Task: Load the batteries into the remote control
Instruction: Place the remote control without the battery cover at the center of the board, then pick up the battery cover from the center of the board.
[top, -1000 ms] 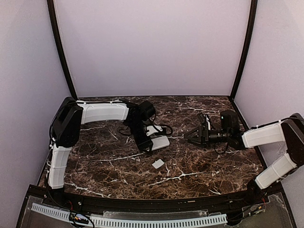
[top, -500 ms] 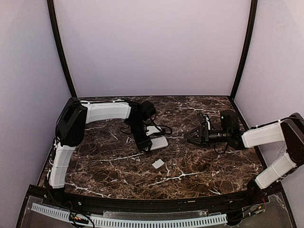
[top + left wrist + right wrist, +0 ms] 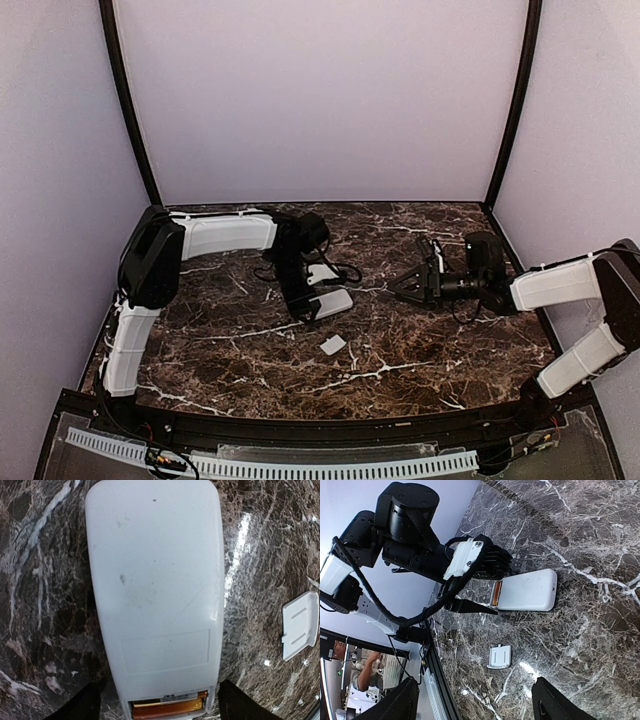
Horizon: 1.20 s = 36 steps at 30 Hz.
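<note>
At the battery end of the slim white plastic remote, left claw gapes empty, remote's length pointing straight away.

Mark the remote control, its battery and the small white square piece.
remote control [image 3: 155, 570], left wrist view, white back
battery [image 3: 167, 706], left wrist view, orange side in open compartment
white square piece [image 3: 300, 626], left wrist view, its centre

Marble table: remote control back-up; small white square piece, apparently ribbed, nearby.
</note>
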### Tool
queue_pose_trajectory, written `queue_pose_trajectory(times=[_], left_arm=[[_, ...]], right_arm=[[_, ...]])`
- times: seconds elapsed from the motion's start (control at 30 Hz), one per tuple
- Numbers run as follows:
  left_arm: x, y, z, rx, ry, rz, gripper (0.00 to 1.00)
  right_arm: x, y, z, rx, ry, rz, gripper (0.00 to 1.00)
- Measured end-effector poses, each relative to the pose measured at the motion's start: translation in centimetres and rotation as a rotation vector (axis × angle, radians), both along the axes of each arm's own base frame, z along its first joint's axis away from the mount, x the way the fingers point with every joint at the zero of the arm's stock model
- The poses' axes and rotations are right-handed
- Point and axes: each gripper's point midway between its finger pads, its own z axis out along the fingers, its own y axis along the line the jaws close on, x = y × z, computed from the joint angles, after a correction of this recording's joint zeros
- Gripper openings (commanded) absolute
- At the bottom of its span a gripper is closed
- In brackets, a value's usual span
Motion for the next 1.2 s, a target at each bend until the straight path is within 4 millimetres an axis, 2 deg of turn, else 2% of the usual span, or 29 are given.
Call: queue_pose_trajectory(times=[0.07, 0.17, 0.23, 0.3, 0.43, 0.5, 0.6, 0.67, 0.73, 0.93, 1.07, 1.2], left_arm=[[0.3, -0.1, 0.1, -0.005, -0.015, 0.015, 0.85], [0.6, 0.2, 0.9, -0.019, -0.067, 0.044, 0.81], [0.4, 0.6, 2.5, -0.044, -0.114, 0.062, 0.76], [0.1, 0.7, 5.1, -0.089, -0.183, 0.079, 0.73], [-2.4, -0.9, 10.1, -0.213, -0.283, 0.068, 0.66], [-4.8, -2.7, 11.1, -0.271, -0.289, 0.037, 0.62], [-7.8, -4.7, 10.1, -0.297, -0.246, 0.006, 0.56], [-9.6, -5.7, 8.5, -0.286, -0.200, -0.009, 0.52], [-10.5, -6.3, 7.0, -0.271, -0.167, -0.008, 0.50], [-11.7, -6.9, 3.1, -0.209, -0.108, 0.009, 0.42], [-11.7, -7.0, 1.3, -0.175, -0.091, 0.028, 0.38], [-11.6, -7.1, 0.3, -0.157, -0.086, 0.040, 0.33]], right_arm=[[0.0, -0.1, 0.2, -0.002, -0.012, -0.001, 0.78], [0.1, -0.6, 0.7, -0.013, -0.043, -0.012, 0.80], [0.3, -1.1, 1.2, -0.035, -0.085, -0.034, 0.81], [0.5, -1.7, 2.0, -0.057, -0.146, -0.060, 0.84], [0.9, -2.8, 4.9, -0.091, -0.313, -0.124, 0.98], [1.0, -3.5, 6.6, -0.098, -0.397, -0.166, 0.99], [1.5, -4.7, 8.2, -0.116, -0.477, -0.250, 0.99], [1.8, -5.5, 8.4, -0.142, -0.498, -0.303, 0.99], [2.1, -6.1, 8.0, -0.170, -0.501, -0.333, 0.99], [2.4, -6.9, 6.9, -0.227, -0.483, -0.367, 0.99], [2.1, -7.0, 6.3, -0.247, -0.467, -0.354, 0.99], [1.8, -6.8, 6.4, -0.242, -0.478, -0.333, 0.99]])
